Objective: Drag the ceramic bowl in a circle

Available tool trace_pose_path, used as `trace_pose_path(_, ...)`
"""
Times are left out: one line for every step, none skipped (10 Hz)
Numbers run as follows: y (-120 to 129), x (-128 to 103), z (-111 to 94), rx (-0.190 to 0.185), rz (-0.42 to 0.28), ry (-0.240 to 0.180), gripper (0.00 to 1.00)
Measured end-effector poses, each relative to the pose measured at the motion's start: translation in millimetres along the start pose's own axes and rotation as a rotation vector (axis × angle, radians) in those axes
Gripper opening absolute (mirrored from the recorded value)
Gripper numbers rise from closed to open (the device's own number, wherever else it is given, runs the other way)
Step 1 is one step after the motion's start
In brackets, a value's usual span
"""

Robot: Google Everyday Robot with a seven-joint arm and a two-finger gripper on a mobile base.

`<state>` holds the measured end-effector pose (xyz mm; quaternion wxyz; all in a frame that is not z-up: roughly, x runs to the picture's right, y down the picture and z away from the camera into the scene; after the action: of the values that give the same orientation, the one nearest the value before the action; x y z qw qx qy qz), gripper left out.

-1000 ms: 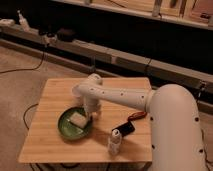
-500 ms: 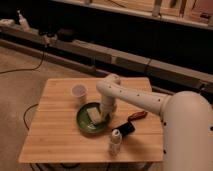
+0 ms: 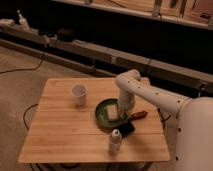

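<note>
Gripper (image 3: pixel 124 113) down at the rim of the ceramic bowl (image 3: pixel 105 116), mid-table (image 3: pixel 60 140).
Fingers closed, apparently pinching that rim. The bowl's body spreads from them toward the white cup (image 3: pixel 79 94), which stands well apart. Bowl sits upright and is round, so no long axis to align.

The surface (image 3: pixel 65 135) is pale planked wood with a smooth, satin finish. The bowl (image 3: pixel 102 116) is dark-green ceramic, glossy along its rim. The block (image 3: pixel 113 112) in it looks matt and pale yellow. The cup (image 3: pixel 79 94) is plain matt white. The arm (image 3: pixel 150 95) has a smooth white shell with a soft sheen. Its end effector (image 3: pixel 125 114), closed, sits at the bowl's right rim, and its finish is hard to tell. The bottle (image 3: pixel 115 141) looks like smooth white plastic.
</note>
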<state>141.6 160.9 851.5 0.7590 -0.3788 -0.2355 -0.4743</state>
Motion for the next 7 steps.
trace_pose_path(1, 9, -3, -0.002, 0.022, 0.004, 0.12)
trace_pose_path(-4, 24, -6, -0.009, 0.048, 0.011, 0.12)
trace_pose_path(-12, 38, -8, -0.017, 0.068, 0.016, 0.12)
trace_pose_path(-20, 47, -10, -0.019, 0.079, 0.021, 0.12)
trace_pose_path(-29, 59, -16, -0.022, 0.084, 0.034, 0.12)
trace_pose_path(-40, 66, -22, -0.022, 0.075, 0.048, 0.12)
trace_pose_path(-65, 67, -32, -0.012, 0.036, 0.062, 0.12)
